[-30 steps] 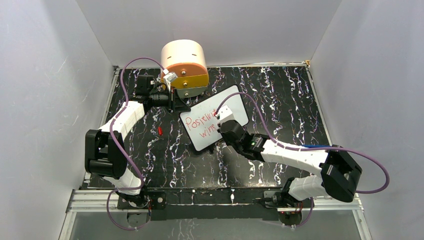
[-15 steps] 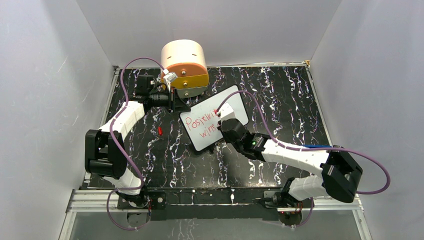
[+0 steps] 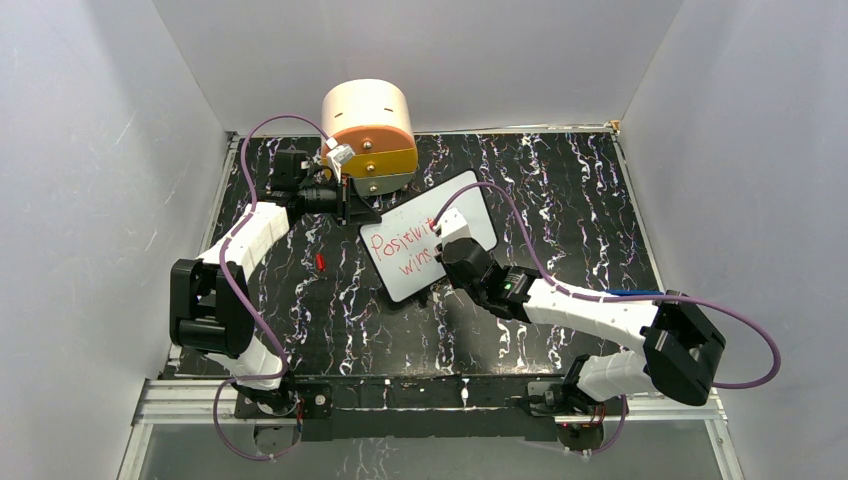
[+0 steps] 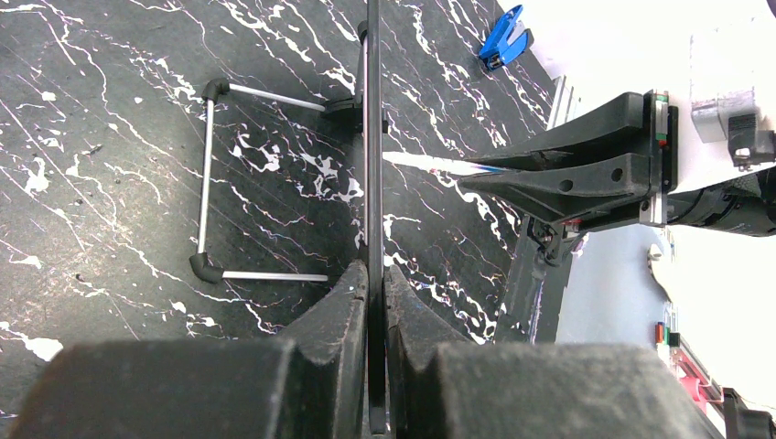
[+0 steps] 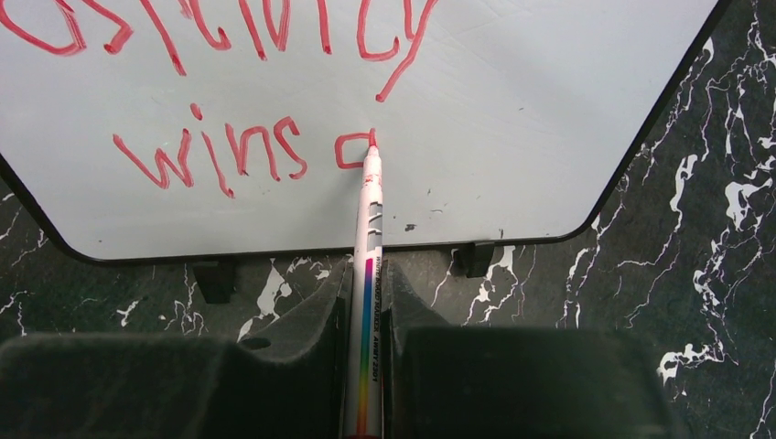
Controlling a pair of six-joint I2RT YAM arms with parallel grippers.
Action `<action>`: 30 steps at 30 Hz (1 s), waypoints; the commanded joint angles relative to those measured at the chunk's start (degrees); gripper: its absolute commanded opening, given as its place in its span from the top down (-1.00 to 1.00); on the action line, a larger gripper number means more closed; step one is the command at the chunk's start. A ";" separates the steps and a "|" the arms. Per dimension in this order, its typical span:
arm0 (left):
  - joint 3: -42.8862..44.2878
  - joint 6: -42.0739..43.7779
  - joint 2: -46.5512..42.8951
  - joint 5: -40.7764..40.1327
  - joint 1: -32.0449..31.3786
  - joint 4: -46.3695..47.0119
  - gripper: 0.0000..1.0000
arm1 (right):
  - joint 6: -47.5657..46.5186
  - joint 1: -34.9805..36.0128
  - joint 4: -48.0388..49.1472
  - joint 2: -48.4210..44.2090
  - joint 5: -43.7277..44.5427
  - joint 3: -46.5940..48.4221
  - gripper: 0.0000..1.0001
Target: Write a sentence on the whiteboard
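While clamping marker (image 5: 369, 210) in right jaws and whiteboard (image 5: 512, 119) edge in left jaws, partway through sentence (image 5: 240, 148), at "a"; next, probably finish "all".

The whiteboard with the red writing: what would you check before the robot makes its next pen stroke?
1. Is the marker clamped in the right gripper? Ok.
2. Is the marker tip touching the whiteboard? Ok, it sits at the top of a half-drawn letter after "wins".
3. Is the left gripper shut on the whiteboard's edge to steady it? Ok.
4. Is there bare space right of the tip for more letters? Ok.
5. Is the sentence finished? Not ok, the second line breaks off after "wins".
6. Is there ink left in the marker? Cannot tell.
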 commanded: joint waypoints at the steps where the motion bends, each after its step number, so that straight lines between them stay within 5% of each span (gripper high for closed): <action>1: -0.86 2.14 2.37 -5.53 -0.49 -4.19 1.00 | 1.10 -0.21 -0.74 -0.97 -0.31 -0.55 1.00; 30: -1.03 2.19 2.14 -5.54 -0.49 -4.19 1.00 | -0.85 -0.39 3.93 -3.02 2.79 0.77 1.00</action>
